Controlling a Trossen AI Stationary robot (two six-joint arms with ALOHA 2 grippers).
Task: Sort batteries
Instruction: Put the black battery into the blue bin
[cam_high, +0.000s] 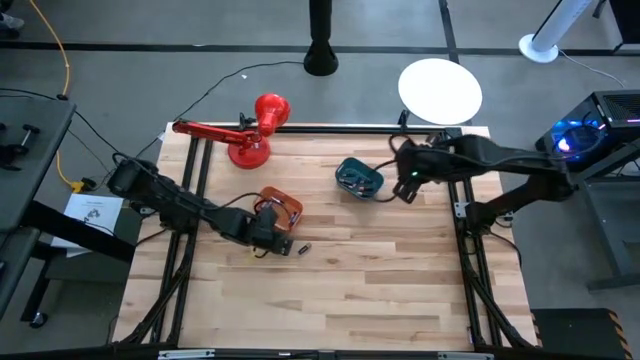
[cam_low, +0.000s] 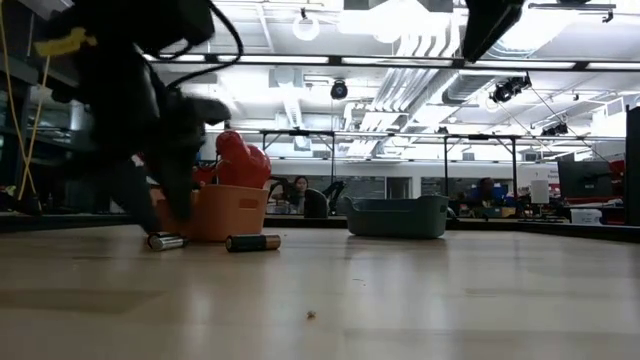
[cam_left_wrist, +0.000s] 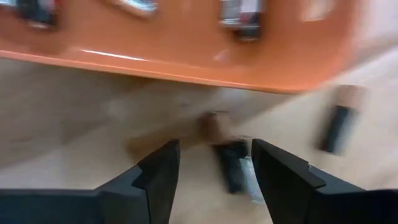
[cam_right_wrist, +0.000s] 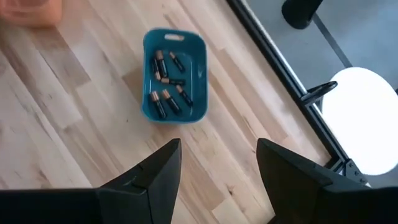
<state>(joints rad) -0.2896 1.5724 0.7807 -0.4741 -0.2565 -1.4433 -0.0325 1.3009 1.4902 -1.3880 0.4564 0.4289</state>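
The left gripper (cam_left_wrist: 214, 165), fingers spread, straddles a dark cylindrical battery (cam_left_wrist: 229, 165) at the orange plastic bin's (cam_high: 281, 206) 6 o'clock, positioned for pickup. The right gripper (cam_right_wrist: 217, 168), open, hovers to the right of the teal plastic bin (cam_right_wrist: 174, 74).

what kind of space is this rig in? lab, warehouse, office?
Looks like an open-plan robotics lab or workshop. The low view shows exposed ceiling ducts and lights, with people at desks behind the wooden table; the high view shows bare concrete floor.

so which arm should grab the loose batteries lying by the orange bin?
Left. Its open gripper already hangs over one loose battery beside the orange bin, with another close by. The right gripper, empty, hovers up by the teal bin.
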